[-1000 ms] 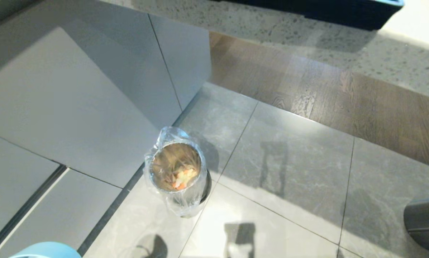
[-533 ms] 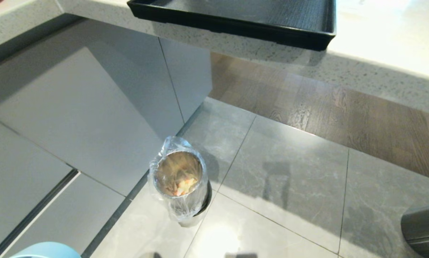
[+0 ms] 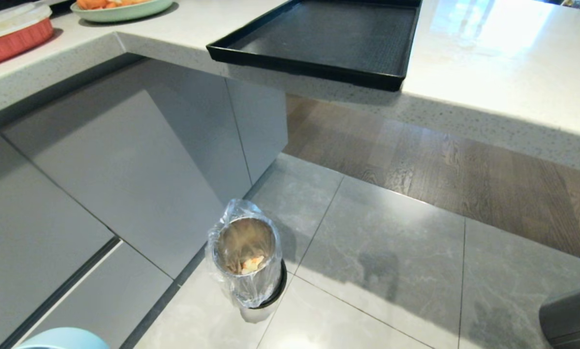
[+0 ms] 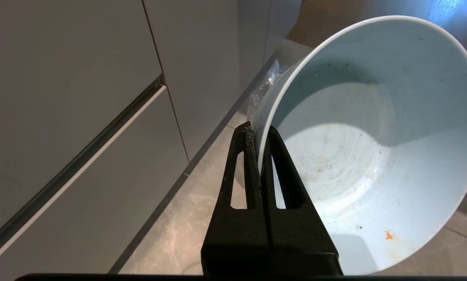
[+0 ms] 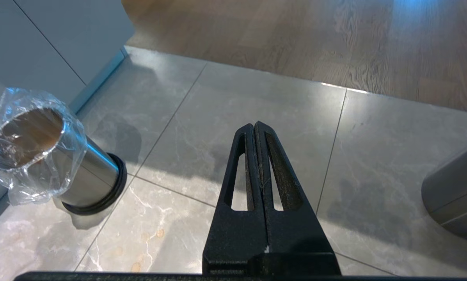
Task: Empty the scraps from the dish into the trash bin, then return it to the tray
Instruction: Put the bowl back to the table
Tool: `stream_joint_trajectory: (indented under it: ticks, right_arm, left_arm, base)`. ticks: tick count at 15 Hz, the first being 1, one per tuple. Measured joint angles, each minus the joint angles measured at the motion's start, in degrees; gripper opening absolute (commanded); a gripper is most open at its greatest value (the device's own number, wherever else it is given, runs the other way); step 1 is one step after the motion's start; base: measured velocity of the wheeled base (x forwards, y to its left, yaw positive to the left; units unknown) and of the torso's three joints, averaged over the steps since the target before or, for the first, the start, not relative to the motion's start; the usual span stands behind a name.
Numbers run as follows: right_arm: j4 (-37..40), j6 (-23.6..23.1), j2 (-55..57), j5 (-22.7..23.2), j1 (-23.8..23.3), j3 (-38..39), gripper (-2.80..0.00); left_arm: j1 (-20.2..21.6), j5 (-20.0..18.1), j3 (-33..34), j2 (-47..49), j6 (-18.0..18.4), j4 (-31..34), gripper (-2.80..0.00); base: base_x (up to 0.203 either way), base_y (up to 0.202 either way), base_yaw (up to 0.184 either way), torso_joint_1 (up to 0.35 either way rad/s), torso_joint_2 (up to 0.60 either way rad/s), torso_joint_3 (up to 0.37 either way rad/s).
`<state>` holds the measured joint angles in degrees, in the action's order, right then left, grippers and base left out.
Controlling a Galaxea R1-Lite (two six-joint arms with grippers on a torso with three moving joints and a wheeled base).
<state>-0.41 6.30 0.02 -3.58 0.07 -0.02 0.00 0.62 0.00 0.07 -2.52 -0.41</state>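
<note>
The large flat black rectangular tray (image 3: 319, 43) overhangs the pale speckled stone counter's edge (image 3: 464, 121); a bump from below could tip it, though its bare floor offers landing room. The steel trash bin (image 3: 247, 264) holds the scraps (image 3: 252, 264). The left gripper (image 4: 258, 134) pinches the pale blue bowl (image 4: 373, 156) by its thin rim, risking slip. The right gripper (image 5: 254, 130) hangs closed, empty.

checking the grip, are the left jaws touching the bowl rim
Touching: the left wrist view shows the left gripper shut on the pale blue bowl, its rim pinched between both jaws.
</note>
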Motion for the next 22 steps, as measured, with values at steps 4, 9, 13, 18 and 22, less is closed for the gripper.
stream_joint_trajectory:
  ticks: [4,9,13,18,22]
  right_arm:
    - [0.0,0.0,0.0,0.0,0.0,0.0,-2.80]
    - [0.0,0.0,0.0,0.0,0.0,0.0,-2.80]
    - [0.0,0.0,0.0,0.0,0.0,0.0,-2.80]
    - [0.0,0.0,0.0,0.0,0.0,0.0,-2.80]
    - [0.0,0.0,0.0,0.0,0.0,0.0,-2.80]
  left_arm:
    - [0.0,0.0,0.0,0.0,0.0,0.0,-2.80]
    - [0.0,0.0,0.0,0.0,0.0,0.0,-2.80]
    - [0.0,0.0,0.0,0.0,0.0,0.0,-2.80]
    - [0.0,0.0,0.0,0.0,0.0,0.0,-2.80]
    - [0.0,0.0,0.0,0.0,0.0,0.0,-2.80]
  base:
    - [0.000,0.000,0.000,0.001,0.00,0.201]
    - [0.000,0.000,0.000,0.002,0.00,0.204]
    - [0.000,0.000,0.000,0.000,0.00,0.050]
    - [0.000,0.000,0.000,0.003,0.00,0.037]
    - [0.000,0.000,0.000,0.000,0.00,0.010]
